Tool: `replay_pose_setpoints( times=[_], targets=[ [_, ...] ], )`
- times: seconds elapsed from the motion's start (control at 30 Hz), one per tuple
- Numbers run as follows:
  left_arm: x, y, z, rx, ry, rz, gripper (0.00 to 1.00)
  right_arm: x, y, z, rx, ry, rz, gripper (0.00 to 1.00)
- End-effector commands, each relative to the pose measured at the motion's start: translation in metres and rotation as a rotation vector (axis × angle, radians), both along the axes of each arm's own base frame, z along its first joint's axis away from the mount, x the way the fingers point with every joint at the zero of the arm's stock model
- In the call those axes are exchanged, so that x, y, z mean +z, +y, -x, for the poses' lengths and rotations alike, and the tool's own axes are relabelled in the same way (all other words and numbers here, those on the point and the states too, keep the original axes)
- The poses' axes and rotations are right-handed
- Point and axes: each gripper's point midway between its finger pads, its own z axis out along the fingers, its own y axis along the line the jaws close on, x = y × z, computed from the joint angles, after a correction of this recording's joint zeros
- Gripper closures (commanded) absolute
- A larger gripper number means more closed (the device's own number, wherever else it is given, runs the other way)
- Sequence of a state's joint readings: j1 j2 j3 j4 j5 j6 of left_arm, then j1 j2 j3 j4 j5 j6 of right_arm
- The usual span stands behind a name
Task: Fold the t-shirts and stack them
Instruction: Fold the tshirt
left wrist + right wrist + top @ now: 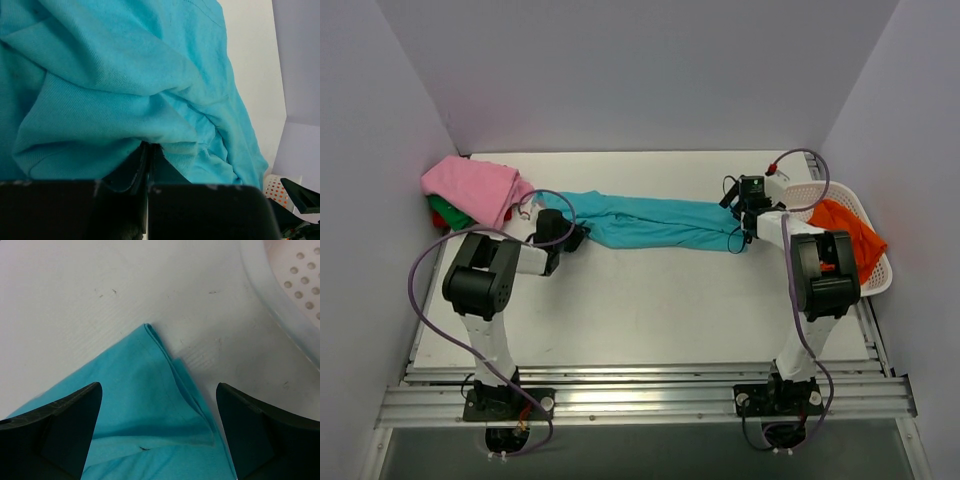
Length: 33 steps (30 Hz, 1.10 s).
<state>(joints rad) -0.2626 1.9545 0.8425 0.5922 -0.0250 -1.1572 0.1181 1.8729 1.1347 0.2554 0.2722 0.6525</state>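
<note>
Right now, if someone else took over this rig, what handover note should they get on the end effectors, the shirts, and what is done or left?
Left end effector: shut on one end of the teal t-shirt.
Right end effector: open, fingers either side of the shirt's other corner, which lies flat on the table; not gripping.
The teal shirt lies bunched in a long band between the two arms.
Done: pink t-shirt folded on top of a green one at the far left.
Left: finish folding the teal and stack it; the orange t-shirt sits in the white basket.
</note>
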Motion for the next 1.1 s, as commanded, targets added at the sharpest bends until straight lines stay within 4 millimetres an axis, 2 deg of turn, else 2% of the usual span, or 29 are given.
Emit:
replay_pose_setpoints(
  times=[0.0,0.03,0.07,0.1,0.13,0.2,0.23,0.3,0.33,0.4,0.43,0.5,0.57,0.63,0.73,0.77,0.9,1.07],
  targets=[
    [-0.009,0.007,-0.011,-0.071,0.063,-0.083,0.98,-0.004,0.000,-0.003,0.005,-0.006,0.007,0.07],
    [0.005,0.007,-0.033,-0.088,0.027,-0.113,0.98,-0.006,0.000,-0.004,0.006,-0.004,0.005,0.07],
    [0.006,0.015,-0.042,-0.080,0.036,-0.123,0.98,-0.010,0.000,-0.004,0.008,0.001,0.003,0.07],
    [0.007,0.014,-0.047,-0.105,0.040,-0.121,0.98,-0.011,0.002,-0.005,0.014,0.002,-0.003,0.07],
    [0.013,0.013,-0.066,-0.112,0.021,-0.128,0.98,-0.012,0.003,-0.006,0.017,0.004,-0.005,0.07],
    [0.011,0.019,-0.078,-0.120,0.039,-0.136,0.98,-0.015,0.002,-0.007,0.016,0.009,-0.006,0.07],
    [0.015,0.019,-0.096,-0.126,0.023,-0.150,0.98,-0.015,0.002,-0.007,0.015,0.009,-0.006,0.07],
    [0.008,0.020,-0.105,-0.140,0.051,-0.157,0.98,-0.016,0.003,-0.007,0.018,0.010,-0.007,0.07],
    [0.010,0.018,-0.120,-0.147,0.040,-0.149,0.98,-0.016,0.003,-0.008,0.019,0.009,-0.008,0.07],
    [0.004,0.016,-0.128,-0.159,0.057,-0.138,0.98,-0.017,0.004,-0.007,0.022,0.009,-0.013,0.08],
    [-0.006,0.015,-0.130,-0.166,0.073,-0.130,0.98,-0.018,0.006,-0.007,0.029,0.010,-0.019,0.08],
    [-0.002,0.013,-0.139,-0.166,0.063,-0.127,0.98,-0.019,0.007,-0.006,0.036,0.006,-0.023,0.12],
    [-0.004,0.013,-0.142,-0.162,0.061,-0.126,0.98,-0.020,0.007,-0.005,0.039,0.003,-0.027,0.22],
    [-0.006,0.013,-0.143,-0.165,0.062,-0.123,0.98,-0.023,0.010,-0.001,0.051,0.006,-0.034,0.38],
    [-0.005,0.012,-0.147,-0.169,0.056,-0.121,0.98,-0.026,0.013,-0.001,0.066,0.003,-0.047,0.48],
    [-0.005,0.012,-0.147,-0.170,0.055,-0.122,0.98,-0.030,0.015,0.001,0.070,0.007,-0.053,0.53],
    [-0.004,0.012,-0.149,-0.175,0.052,-0.121,0.98,-0.040,0.016,0.005,0.076,0.027,-0.059,0.63],
    [-0.005,0.013,-0.147,-0.181,0.056,-0.123,0.98,-0.041,0.018,0.007,0.080,0.027,-0.065,0.73]
  ],
)
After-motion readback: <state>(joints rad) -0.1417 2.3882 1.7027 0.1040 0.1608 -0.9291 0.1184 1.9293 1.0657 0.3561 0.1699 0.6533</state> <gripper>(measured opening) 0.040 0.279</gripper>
